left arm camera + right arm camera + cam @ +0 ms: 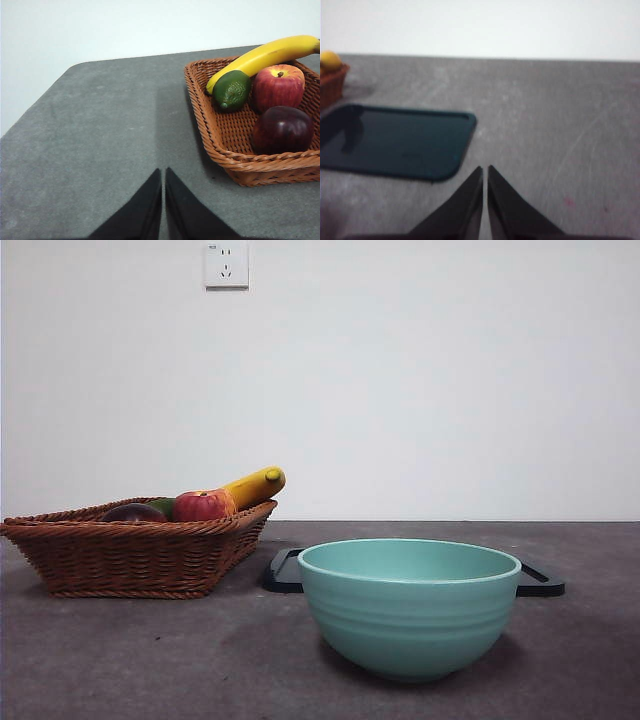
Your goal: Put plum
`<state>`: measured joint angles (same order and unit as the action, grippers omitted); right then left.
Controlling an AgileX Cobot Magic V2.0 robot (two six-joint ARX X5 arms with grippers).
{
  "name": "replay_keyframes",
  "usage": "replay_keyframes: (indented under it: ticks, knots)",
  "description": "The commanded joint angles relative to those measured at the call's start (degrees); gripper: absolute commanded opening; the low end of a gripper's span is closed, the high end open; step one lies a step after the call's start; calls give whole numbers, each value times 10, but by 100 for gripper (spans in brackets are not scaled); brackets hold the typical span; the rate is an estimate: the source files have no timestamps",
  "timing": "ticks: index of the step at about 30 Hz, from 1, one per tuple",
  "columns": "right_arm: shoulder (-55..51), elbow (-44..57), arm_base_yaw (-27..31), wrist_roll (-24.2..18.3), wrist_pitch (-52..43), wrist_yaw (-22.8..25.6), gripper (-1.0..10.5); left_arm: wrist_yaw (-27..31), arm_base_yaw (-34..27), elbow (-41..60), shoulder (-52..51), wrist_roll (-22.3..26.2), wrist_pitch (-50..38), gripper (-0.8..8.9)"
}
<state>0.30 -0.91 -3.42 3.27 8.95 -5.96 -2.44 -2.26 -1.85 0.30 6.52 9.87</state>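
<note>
The plum (283,129), dark maroon and glossy, lies in the wicker basket (220,145) at its near corner; in the front view the plum (133,513) only peeks over the basket (140,555) rim. My left gripper (163,172) is shut and empty, hovering over bare table beside the basket. Over the grey table next to a black tray (395,140), my right gripper (485,170) is shut and holds nothing. Neither arm appears in the front view.
A red-and-yellow apple (278,86), a green fruit (231,89) and a banana (265,56) share the basket. A mint-green bowl (410,605) stands near the front, with the black tray (285,570) behind it. A wall outlet (226,264) is on the back wall.
</note>
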Motion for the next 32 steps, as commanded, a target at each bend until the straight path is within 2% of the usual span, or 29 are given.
replay_keyframes:
  ticks: [1,32]
  knots:
    - [-1,3,0,8,7,0,5,1,-1,12,-1,-1,-7,9]
    - [-1,2,0,8,-8,0,5,1,-1,12,-1,-1,-8,9]
